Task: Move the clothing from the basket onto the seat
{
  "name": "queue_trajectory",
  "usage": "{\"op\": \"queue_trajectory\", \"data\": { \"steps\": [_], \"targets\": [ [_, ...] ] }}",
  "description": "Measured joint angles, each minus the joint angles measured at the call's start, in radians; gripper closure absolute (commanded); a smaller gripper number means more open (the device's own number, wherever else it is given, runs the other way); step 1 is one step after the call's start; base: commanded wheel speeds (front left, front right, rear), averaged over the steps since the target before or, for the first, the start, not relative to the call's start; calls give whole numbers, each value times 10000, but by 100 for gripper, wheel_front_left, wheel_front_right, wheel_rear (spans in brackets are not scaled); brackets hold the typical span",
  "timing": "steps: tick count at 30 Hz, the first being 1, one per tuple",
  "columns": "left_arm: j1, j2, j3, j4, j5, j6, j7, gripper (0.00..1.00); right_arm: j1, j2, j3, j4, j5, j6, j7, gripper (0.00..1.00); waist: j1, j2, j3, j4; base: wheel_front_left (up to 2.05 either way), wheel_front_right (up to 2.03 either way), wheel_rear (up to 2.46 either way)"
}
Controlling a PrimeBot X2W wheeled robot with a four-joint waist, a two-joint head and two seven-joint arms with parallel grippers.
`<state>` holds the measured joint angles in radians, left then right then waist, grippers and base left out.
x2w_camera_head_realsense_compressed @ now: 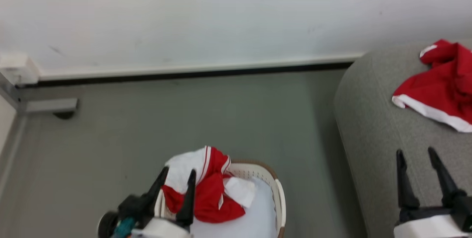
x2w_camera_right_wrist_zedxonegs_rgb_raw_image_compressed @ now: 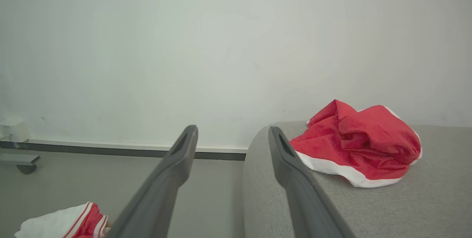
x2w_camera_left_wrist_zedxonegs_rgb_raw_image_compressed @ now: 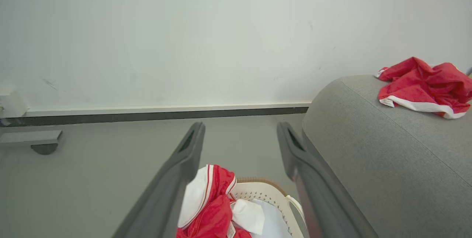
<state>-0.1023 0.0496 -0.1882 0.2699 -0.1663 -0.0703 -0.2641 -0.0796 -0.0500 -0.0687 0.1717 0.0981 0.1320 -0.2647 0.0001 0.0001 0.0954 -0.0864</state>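
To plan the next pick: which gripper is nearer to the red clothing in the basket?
The left gripper: its open jaws flank the clothing in the basket. The right gripper is far aside, over the sofa.

The clothing (x2w_camera_head_realsense_compressed: 210, 193) is soft, crumpled red cloth with a faint sheen, and the basket (x2w_camera_head_realsense_compressed: 254, 171) is smooth cream plastic with perforated walls. The seat (x2w_camera_head_realsense_compressed: 368, 120) is matt grey woven fabric, kinda coarse-looking, and the floor (x2w_camera_head_realsense_compressed: 184, 120) looks smooth and matt.
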Motion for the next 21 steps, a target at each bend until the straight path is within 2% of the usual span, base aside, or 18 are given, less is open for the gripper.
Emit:
{"op": "queue_trajectory", "data": {
  "steps": [5,15,21],
  "targets": [
    [-1910,2,-635,832,487,-192,293,0,-779,-4,-259,-650,2,0,-2,0,1,0,1252,-128,0,0,0],
    [-4834,13,-1406,3482,667,-479,2029,0,-2056,-6,-96,-1745,364,0,0,0,3,0,4155,-522,0,0,0],
    [-6032,50,-1154,5131,510,-38,2468,0,-2500,-6,128,-2220,640,0,-2,0,4,0,5672,-876,0,0,0]
  ]
}}
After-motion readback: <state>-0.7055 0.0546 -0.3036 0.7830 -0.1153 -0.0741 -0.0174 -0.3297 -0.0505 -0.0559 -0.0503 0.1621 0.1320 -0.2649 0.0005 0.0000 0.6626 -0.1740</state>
